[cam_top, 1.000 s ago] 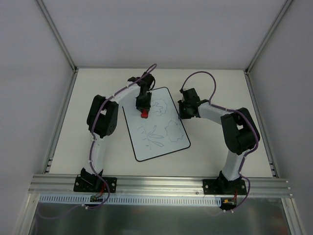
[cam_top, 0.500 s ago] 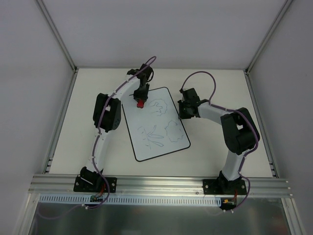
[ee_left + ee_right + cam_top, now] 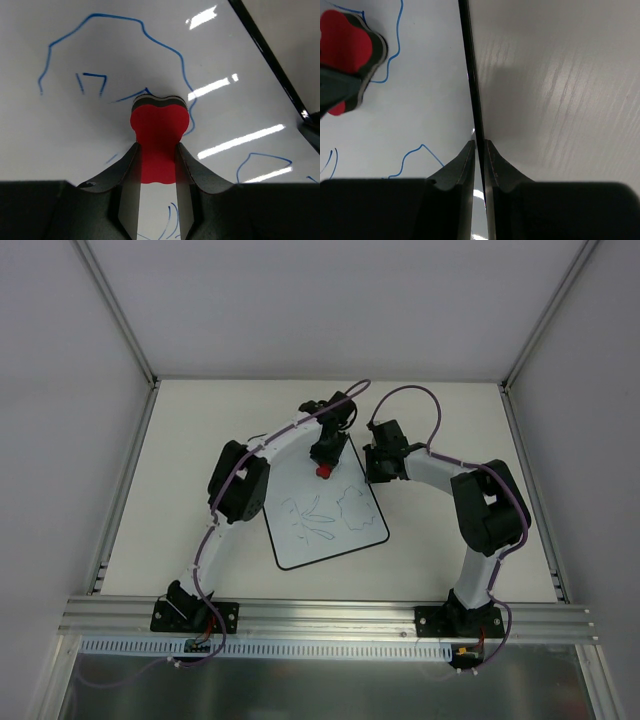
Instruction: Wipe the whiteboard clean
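Two arms meet at the whiteboard, which lies flat and skewed in the middle of the table. We see the left arm arching across to its 12 o'clock end, where the left gripper clamps the red eraser against the surface. At 2 o'clock the right gripper pinches the board's black edge.

Pale table, whiteboard lying flat near its middle

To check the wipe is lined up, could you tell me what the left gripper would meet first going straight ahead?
The whiteboard, by the blue doodle. The left gripper holds the red eraser out ahead, so the eraser's end would press the board first; it may be touching now.
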`<action>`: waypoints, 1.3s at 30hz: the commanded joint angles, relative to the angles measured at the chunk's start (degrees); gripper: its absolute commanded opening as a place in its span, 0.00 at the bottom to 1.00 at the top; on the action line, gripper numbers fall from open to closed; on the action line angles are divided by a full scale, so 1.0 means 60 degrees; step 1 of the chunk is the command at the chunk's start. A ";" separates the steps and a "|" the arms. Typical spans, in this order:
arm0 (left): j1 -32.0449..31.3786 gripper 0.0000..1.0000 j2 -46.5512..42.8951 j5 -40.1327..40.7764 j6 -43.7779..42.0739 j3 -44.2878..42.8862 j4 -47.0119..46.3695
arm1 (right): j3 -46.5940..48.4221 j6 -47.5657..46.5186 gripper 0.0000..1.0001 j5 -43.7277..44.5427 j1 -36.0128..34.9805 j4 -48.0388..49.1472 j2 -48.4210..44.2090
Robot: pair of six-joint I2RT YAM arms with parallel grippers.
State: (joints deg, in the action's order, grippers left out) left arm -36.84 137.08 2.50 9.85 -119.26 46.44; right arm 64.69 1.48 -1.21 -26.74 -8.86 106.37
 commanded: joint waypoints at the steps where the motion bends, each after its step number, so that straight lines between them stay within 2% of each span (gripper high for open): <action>1: -0.0291 0.00 0.0402 -0.1311 0.0556 0.0732 0.0786 | -0.0454 -0.0012 0.14 0.0466 -0.0143 -0.1130 0.0407; 4: -0.0116 0.00 0.0328 -0.0800 0.0644 0.0659 0.0801 | -0.0468 0.0047 0.14 0.0451 -0.0143 -0.1130 0.0422; 9: 0.1390 0.00 0.0211 -0.0360 0.1113 0.0600 0.0801 | -0.0468 0.0091 0.14 0.0437 -0.0143 -0.1130 0.0392; 13: 0.2080 0.00 -0.0052 0.0475 0.0864 0.0672 0.0874 | -0.0498 0.0091 0.14 0.0495 -0.0143 -0.1145 0.0363; 17: 0.2200 0.00 -0.0141 0.1106 0.0528 0.1039 0.0933 | -0.0454 0.0091 0.14 0.0495 -0.0143 -0.1145 0.0392; 20: 0.2170 0.00 -0.0097 0.0873 0.0599 0.1200 0.0962 | -0.0454 0.0091 0.14 0.0480 -0.0143 -0.1145 0.0422; 26: 0.1381 0.00 -0.0126 0.0316 0.0659 0.1216 0.0962 | -0.0468 0.0091 0.14 0.0480 -0.0143 -0.1130 0.0422; 33: -0.0405 0.00 0.0195 -0.0329 0.0732 0.0366 0.0991 | -0.0673 0.0106 0.14 0.0656 -0.0055 -0.1145 0.0261; 39: -0.1154 0.00 0.0474 -0.0797 0.0761 0.0526 0.0991 | -0.0834 0.0150 0.13 0.0759 0.0004 -0.1130 0.0085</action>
State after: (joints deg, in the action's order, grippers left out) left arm -42.41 135.66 4.10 13.89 -117.40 48.73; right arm 63.05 2.55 -0.14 -26.92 -7.25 105.47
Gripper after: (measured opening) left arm 0.276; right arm 0.141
